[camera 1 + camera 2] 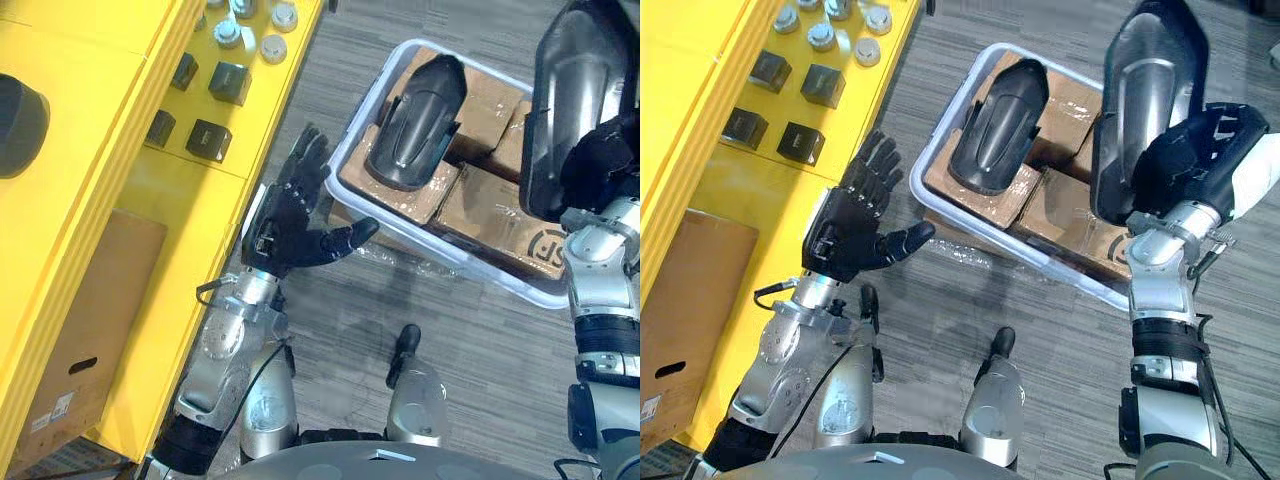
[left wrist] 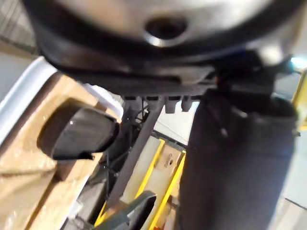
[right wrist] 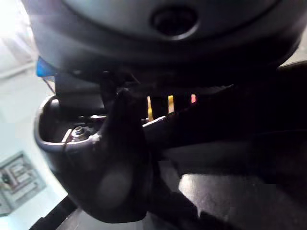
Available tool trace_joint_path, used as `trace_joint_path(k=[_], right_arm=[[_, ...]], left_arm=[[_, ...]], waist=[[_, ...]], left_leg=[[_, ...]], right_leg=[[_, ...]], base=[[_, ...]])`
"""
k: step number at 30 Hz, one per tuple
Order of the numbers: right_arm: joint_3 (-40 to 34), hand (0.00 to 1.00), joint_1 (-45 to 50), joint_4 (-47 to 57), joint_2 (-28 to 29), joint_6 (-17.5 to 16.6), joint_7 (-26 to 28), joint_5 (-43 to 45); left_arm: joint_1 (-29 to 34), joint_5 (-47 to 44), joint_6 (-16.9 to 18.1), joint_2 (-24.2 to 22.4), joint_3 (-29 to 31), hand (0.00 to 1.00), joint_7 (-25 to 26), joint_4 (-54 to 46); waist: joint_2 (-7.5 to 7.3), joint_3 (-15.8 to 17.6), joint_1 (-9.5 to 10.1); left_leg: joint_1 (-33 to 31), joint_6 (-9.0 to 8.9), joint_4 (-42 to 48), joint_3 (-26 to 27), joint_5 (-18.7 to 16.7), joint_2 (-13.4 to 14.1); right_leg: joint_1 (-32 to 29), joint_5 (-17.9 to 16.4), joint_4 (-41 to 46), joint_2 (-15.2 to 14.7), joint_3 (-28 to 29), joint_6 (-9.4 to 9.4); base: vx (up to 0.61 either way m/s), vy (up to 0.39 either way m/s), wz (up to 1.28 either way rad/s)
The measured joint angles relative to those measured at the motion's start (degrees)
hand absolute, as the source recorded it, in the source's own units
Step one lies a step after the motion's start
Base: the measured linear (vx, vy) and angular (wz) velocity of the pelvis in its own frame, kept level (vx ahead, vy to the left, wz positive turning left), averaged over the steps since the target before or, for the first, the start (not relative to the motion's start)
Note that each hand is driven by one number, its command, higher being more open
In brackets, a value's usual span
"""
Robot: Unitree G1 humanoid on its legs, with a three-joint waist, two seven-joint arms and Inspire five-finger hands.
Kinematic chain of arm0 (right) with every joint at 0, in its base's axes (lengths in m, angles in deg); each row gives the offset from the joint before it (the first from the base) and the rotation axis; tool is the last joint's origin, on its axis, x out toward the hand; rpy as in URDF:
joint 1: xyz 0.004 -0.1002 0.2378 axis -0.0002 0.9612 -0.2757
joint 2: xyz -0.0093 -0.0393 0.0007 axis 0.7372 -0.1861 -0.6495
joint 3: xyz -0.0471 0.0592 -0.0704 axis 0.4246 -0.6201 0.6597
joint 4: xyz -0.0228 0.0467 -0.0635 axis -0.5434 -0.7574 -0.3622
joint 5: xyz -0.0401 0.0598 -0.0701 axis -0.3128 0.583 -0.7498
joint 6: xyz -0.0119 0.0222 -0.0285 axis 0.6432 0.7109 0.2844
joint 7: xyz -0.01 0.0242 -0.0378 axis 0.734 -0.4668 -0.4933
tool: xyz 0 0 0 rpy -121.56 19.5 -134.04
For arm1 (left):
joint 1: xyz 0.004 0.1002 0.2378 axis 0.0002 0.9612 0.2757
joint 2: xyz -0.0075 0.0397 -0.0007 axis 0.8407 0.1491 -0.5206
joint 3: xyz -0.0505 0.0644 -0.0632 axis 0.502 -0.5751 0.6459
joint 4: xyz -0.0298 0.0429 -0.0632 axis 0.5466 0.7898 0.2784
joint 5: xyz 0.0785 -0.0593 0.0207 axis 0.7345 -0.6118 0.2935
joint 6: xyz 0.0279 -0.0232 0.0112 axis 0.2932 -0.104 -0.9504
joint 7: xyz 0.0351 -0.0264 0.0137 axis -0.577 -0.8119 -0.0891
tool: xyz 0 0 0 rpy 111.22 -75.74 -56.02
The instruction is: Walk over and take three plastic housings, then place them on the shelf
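Observation:
My right hand (image 1: pixel 1195 160) is shut on a long glossy black plastic housing (image 1: pixel 1145 100) and holds it upright above the right end of a white bin (image 1: pixel 345 145). A second black housing (image 1: pixel 415 125) lies on cardboard blocks inside that bin; it shows as a dark rounded shape (image 2: pixel 76 132) in the left wrist view. My left hand (image 1: pixel 290 215) hovers open, fingers spread, just left of the bin's near corner, holding nothing. In the right wrist view the held housing (image 3: pixel 105 163) sits against my curled fingers.
A yellow shelf (image 1: pixel 100 200) runs along the left, carrying black boxes (image 1: pixel 208 140) and grey round caps (image 1: pixel 272 47) at its far end. A cardboard box (image 1: pixel 75 340) sits on a lower level. Grey carpet lies between the shelf and the bin.

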Motion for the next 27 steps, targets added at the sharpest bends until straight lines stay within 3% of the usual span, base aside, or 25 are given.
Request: trace_joint_path(k=[1, 3, 5, 6, 9, 12, 14, 16, 21, 27], right_arm=[[0.0, 0.00, 0.5, 0.6, 0.7, -0.2, 0.0, -0.7], [0.5, 0.00, 2.0, 2.5, 2.8, -0.6, 0.6, -1.8], [1.2, 0.00, 3.4, 4.3, 3.9, -0.6, 0.9, -3.5], [2.3, 0.00, 4.4, 6.4, 4.8, -0.7, 2.1, -4.6], [5.6, 0.00, 5.7, 10.5, 7.0, -1.7, 5.4, -6.3], [7.2, 0.00, 8.0, 12.8, 8.0, -3.3, 6.6, -8.4], [8.4, 0.00, 11.1, 15.2, 10.5, -4.4, 7.7, -9.8], [9.0, 0.00, 14.1, 17.5, 12.6, -6.0, 8.1, -10.2], [11.3, 0.00, 17.5, 19.0, 16.4, -9.3, 10.4, -10.3], [18.6, 0.00, 20.8, 18.1, 20.2, -10.8, 13.5, -12.0]], left_arm=[[0.0, -1.5, -1.4, -0.2, -0.1, 1.00, -0.4, 0.0], [-0.9, -5.5, -8.5, -0.8, -0.6, 1.00, -2.1, 0.2], [-2.0, -7.2, -12.4, -1.0, -1.4, 1.00, -2.5, 1.8], [-4.1, -9.2, -16.0, -1.1, -2.6, 1.00, -2.3, 5.2], [-7.0, -13.0, -20.8, -1.3, -4.9, 1.00, 0.5, 12.0], [-7.4, -13.4, -21.2, -2.5, -6.7, 1.00, 3.7, 15.0], [-7.4, -15.0, -20.4, -4.5, -6.5, 1.00, 9.6, 18.4], [-7.5, -15.0, -19.5, -5.0, -5.1, 1.00, 12.1, 20.8], [-7.5, -15.1, -16.4, -5.2, -2.2, 1.00, 13.2, 23.8], [-7.6, -20.0, -12.9, -5.9, -3.3, 1.00, 12.7, 25.5]], waist=[[-0.15, -0.7, -0.10], [-0.76, -2.0, -0.13], [-0.92, -3.1, -0.39], [-1.02, -4.0, -0.73], [-1.49, -6.1, -1.72], [-1.75, -7.9, -2.21], [-2.24, -9.8, -2.84], [-2.58, -11.0, -3.12], [-3.55, -13.5, -3.03], [-4.09, -15.6, -2.91]], left_leg=[[0.2, -0.15, 0.0, 0.2, -0.1, 0.0], [1.7, -0.44, 0.0, 1.2, -0.4, 0.0], [2.3, -0.52, 0.0, 1.9, -0.5, 0.0], [3.1, -0.53, 0.0, 2.6, -0.5, 0.1], [4.1, -0.93, -0.2, 4.3, -0.8, 1.2], [4.3, -1.27, -0.2, 4.8, -1.1, 2.0], [5.3, -1.49, -0.2, 5.4, -1.3, 2.3], [6.1, -1.61, -0.2, 5.6, -1.4, 2.3], [6.6, -1.65, -0.2, 6.3, -1.6, 2.3], [7.1, -2.08, -0.2, 6.3, -2.6, 2.2]], right_leg=[[0.2, 0.1, -0.4, 0.0, 0.0, 0.01], [1.9, 1.2, -2.3, 0.2, 0.6, 0.07], [2.6, 1.9, -3.6, 0.3, 0.8, 0.19], [3.4, 2.7, -4.7, 0.5, 1.2, 0.11], [3.9, 3.7, -6.7, 1.6, 2.5, -0.16], [4.1, 4.2, -8.0, 2.5, 2.7, -0.54], [5.3, 4.8, -9.5, 2.9, 2.9, -0.59], [6.0, 4.9, -9.7, 2.9, 3.1, -0.57], [6.1, 5.5, -10.8, 2.9, 3.5, -0.77], [7.4, 6.1, -12.5, 2.9, 3.5, -0.85]], base=[[0.04, -0.019, -0.11], [0.04, -0.016, -0.19], [0.02, -0.009, -0.17], [0.01, -0.006, -0.16], [-0.02, -0.017, -0.29], [-0.02, -0.036, -0.20], [0.01, -0.034, -0.15], [0.00, -0.021, -0.06], [-0.01, -0.012, -0.06], [0.00, -0.002, -0.01]])
